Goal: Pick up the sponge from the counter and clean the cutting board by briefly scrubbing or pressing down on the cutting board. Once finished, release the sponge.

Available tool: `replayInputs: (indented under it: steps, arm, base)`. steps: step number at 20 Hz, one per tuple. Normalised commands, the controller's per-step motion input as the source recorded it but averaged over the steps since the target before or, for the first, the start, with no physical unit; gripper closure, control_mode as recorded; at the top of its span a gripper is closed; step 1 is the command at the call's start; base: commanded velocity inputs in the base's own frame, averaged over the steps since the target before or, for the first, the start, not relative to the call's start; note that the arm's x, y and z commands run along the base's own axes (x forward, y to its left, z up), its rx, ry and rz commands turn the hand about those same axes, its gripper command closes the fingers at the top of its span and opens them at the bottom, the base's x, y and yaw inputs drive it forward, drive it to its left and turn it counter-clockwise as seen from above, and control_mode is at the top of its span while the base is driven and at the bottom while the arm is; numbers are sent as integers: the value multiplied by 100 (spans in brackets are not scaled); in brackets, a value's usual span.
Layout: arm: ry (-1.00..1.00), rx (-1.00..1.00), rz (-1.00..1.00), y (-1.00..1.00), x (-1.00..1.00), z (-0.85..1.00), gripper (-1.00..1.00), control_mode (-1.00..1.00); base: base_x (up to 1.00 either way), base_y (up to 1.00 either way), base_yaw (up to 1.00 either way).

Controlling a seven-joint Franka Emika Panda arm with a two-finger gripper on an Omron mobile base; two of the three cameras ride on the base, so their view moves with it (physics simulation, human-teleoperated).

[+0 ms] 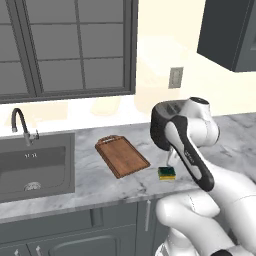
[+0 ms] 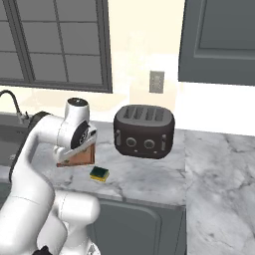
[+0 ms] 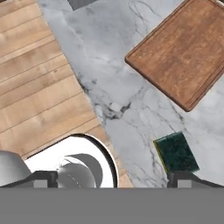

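The sponge (image 1: 167, 173) lies flat on the counter (image 1: 100, 181) near its front edge, dark green top up, a little right of the cutting board (image 1: 122, 156). The board is reddish-brown, with its handle pointing toward the wall. In the hand view my gripper (image 3: 114, 180) looks straight down from above the counter's front edge. It is open, its fingertips (image 3: 188, 178) set wide apart with nothing between them. The sponge (image 3: 176, 152) sits just beyond the right-hand tip, and the cutting board (image 3: 179, 52) is farther off. The right base view shows the sponge (image 2: 99, 174) beside the board (image 2: 79, 156), which my arm partly hides.
A dark inset sink (image 1: 35, 167) with a faucet (image 1: 20, 125) lies left of the board. A black toaster (image 2: 144, 130) stands at the back, right of the sponge. The wooden floor (image 3: 39, 87) shows past the counter edge, and an upper cabinet (image 2: 219, 40) hangs at the right.
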Motion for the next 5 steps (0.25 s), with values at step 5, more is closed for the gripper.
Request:
replayInputs:
  steps: [5]
  arm:
    - [-2, 0, -18, 2, -28, 54, -100, -100]
  base:
    - [0, 0, 0]
